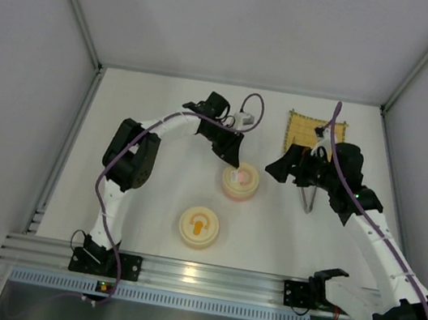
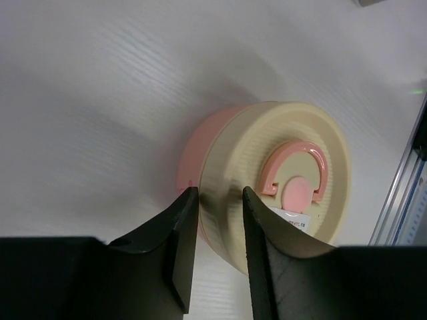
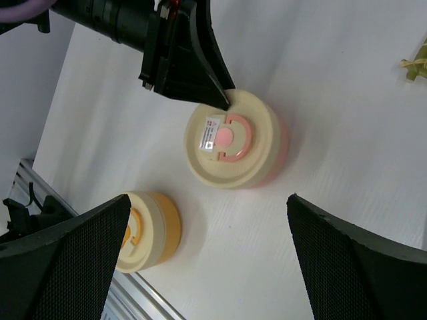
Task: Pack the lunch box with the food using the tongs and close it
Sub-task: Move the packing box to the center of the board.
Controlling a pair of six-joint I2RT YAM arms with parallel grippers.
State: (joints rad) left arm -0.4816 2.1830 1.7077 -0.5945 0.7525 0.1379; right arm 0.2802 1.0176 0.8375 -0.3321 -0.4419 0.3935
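Note:
The pink lunch box [image 1: 240, 181] stands mid-table with its cream lid [image 2: 287, 180] on. My left gripper [image 1: 231, 156] reaches down to the lid's far rim. Its fingers [image 2: 181, 227] stand a narrow gap apart with the lid's ribbed edge showing in the gap. I cannot tell whether they touch it. A yellow lunch box [image 1: 199, 227], also lidded, sits nearer the front. My right gripper [image 3: 208, 200] hangs wide open and empty above the table, right of the pink box [image 3: 233, 140]. The silver tongs [image 1: 311, 197] lie partly under the right arm. No food shows.
A yellow woven mat [image 1: 304, 134] lies at the back right, its fringe just in the right wrist view [image 3: 417, 60]. An aluminium rail [image 1: 194, 276] runs along the front edge. White walls enclose the table on three sides.

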